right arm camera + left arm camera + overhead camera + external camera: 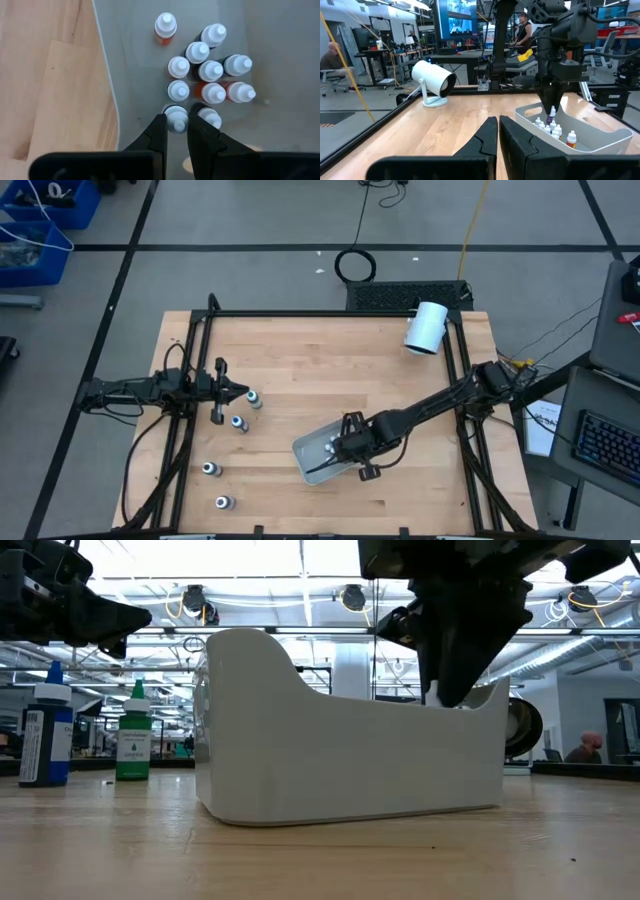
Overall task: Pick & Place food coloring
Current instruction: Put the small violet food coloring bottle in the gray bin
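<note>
The right end effector [175,131] is pinching a white-capped food coloring bottle [176,118] (standing upright) inside the tray [130,60]. The left end effector [498,131] is hovering pressed together.

White tray [305,455] mid-table; white cylinder [427,328] at far edge.

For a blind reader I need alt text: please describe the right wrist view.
The right claw grips a small white-capped bottle inside the pale plastic tray, beside ten more bottles. Light wooden table lies beside the tray.
</note>
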`<action>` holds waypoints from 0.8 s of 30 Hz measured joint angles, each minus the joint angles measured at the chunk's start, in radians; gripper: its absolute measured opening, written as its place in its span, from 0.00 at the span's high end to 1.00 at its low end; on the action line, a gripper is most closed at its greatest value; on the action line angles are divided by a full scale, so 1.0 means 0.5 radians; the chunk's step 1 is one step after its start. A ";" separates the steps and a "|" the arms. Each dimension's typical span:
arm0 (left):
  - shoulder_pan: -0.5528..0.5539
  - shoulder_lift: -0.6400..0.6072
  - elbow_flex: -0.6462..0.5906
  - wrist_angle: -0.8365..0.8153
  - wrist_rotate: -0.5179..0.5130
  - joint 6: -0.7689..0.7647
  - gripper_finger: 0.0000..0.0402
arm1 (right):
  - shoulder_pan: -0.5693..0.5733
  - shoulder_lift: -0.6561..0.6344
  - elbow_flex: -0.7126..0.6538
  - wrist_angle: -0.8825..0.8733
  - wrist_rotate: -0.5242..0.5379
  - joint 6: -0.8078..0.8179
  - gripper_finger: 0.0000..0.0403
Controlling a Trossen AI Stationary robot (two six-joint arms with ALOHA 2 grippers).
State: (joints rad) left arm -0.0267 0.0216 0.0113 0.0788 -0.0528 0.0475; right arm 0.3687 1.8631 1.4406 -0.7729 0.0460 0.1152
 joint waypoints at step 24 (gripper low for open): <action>0.000 0.000 0.000 0.000 0.000 0.000 0.94 | -0.069 0.106 -0.090 0.089 -0.052 -0.045 0.91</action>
State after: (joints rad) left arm -0.0267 0.0214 0.0111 0.0788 -0.0528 0.0476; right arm 0.3340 1.9163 1.3956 -0.7284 0.0200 0.0929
